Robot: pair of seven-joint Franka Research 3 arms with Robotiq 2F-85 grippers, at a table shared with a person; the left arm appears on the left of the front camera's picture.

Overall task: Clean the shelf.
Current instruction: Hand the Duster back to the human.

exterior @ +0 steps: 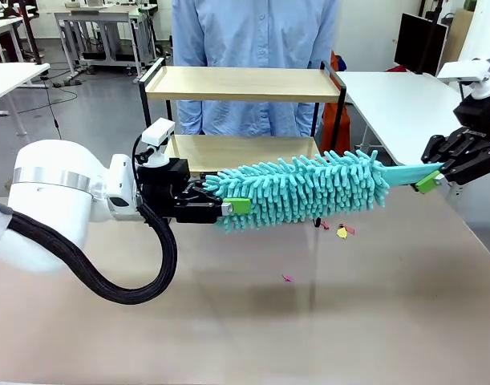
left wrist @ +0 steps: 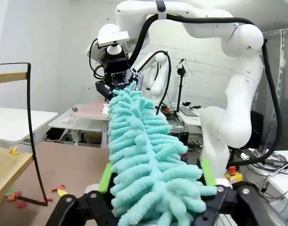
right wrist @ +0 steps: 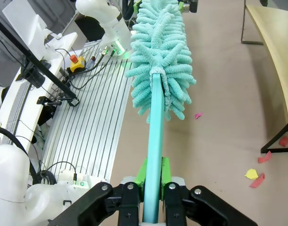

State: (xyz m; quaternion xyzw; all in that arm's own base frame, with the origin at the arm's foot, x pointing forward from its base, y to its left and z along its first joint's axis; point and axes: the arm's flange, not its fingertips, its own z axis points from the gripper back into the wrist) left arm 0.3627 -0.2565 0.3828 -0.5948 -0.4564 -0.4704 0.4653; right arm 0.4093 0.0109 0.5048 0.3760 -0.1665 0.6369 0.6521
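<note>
Turquoise duster, pale wood shelf, beige table

The duster (exterior: 309, 188) is turquoise all over, its shaggy head and smooth handle alike. The shelf (exterior: 243, 83) has two light wooden boards in a thin black frame. Both grippers are black with bright green pads: the left gripper (exterior: 228, 207) and the right gripper (exterior: 431, 178), on white arms. The table (exterior: 253, 321) is matt beige, with paper scraps (exterior: 341, 231) in pink, red and yellow near its far edge. The person's shirt (exterior: 253, 36) is light blue.

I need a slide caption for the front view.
Both grippers hold a teal duster before the shelf.
</note>
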